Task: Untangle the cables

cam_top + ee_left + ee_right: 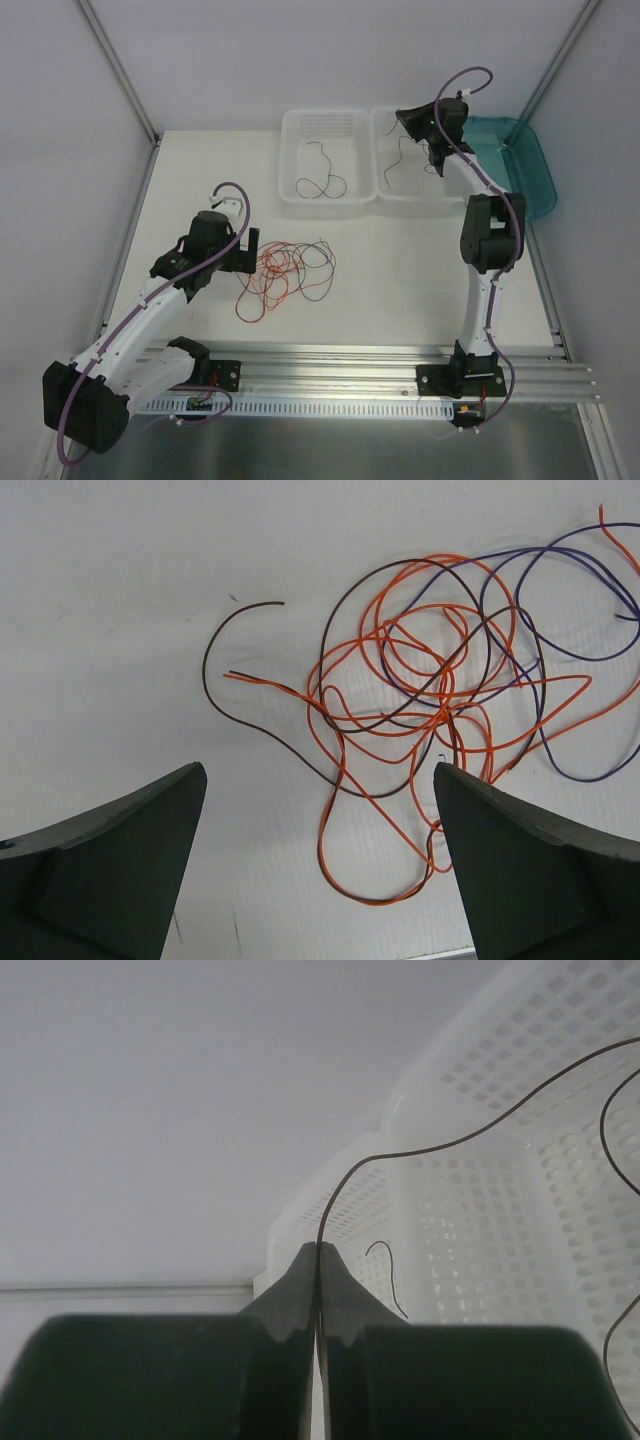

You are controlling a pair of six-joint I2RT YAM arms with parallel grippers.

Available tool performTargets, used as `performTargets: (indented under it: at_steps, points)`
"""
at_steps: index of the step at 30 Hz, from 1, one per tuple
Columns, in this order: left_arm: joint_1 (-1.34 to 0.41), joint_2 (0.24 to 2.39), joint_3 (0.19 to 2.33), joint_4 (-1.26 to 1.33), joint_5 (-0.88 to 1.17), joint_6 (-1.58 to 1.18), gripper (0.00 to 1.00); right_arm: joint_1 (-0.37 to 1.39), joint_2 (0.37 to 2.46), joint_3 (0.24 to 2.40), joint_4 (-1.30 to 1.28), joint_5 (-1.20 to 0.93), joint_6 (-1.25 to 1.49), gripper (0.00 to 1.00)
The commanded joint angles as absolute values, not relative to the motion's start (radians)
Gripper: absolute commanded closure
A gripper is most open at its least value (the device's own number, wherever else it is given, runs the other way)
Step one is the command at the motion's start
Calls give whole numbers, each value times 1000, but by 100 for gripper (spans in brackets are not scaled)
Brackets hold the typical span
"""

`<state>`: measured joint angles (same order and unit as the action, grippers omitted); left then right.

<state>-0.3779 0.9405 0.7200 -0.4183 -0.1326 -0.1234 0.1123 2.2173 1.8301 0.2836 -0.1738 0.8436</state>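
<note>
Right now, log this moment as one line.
left gripper: open beside tangle | right gripper: shut on dark cable over right basket

The left arm [130, 330] is extending from its near-left base toward the centre, forearm lying low and angling far-right. The left gripper [248, 250] is pointing downward with its jaws standing wide apart and nothing between its fingers [110, 860]. The right arm [485, 290] is rising upright from its near-right base, bending at the elbow and reaching to the far right. The right gripper [318, 1250] is hanging raised, its jaws pressed together and pinching a thin dark cable [345, 1172].
</note>
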Motion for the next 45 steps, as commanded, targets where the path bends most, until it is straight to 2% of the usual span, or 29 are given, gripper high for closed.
performTargets:
  at_steps: [1,6,8,10,11,13,14,17,20,26,32,35,41,45]
  points:
    - [-371,920,730,-420,-144,-130,1,89,2099,1806,249,-187,746,99]
    - [-370,917,732,-419,-140,-132,1,63,2088,1799,57,-170,573,99]
    - [-371,916,730,-420,-137,-135,1,63,2098,1792,8,-146,526,95]
    - [-371,913,732,-420,-135,-135,1,63,2100,1787,-64,-121,470,85]
    - [-371,911,730,-420,-135,-133,1,63,2094,1778,-81,-104,451,73]
    - [-371,908,729,-420,-135,-135,1,64,2085,1779,-139,-91,395,62]
    - [-371,905,729,-420,-135,-135,1,69,2076,1778,-159,-74,376,52]
    - [-371,902,732,-422,-129,-135,1,86,2016,1778,-228,-34,283,38]
    - [-371,888,732,-422,-121,-138,1,103,1938,1773,-296,24,194,31]
    - [-371,864,732,-422,-95,-147,1,193,1761,1723,-420,25,55,28]
    - [-371,873,735,-425,-40,-155,1,351,1570,1516,-469,-84,12,23]
    - [-371,902,744,-437,-2,-156,1,501,1502,1392,-466,-92,23,19]
    - [-371,931,749,-440,55,-166,1,708,1502,1188,-344,-37,139,19]
    - [-370,945,747,-440,77,-160,1,759,1566,1148,-267,29,198,24]
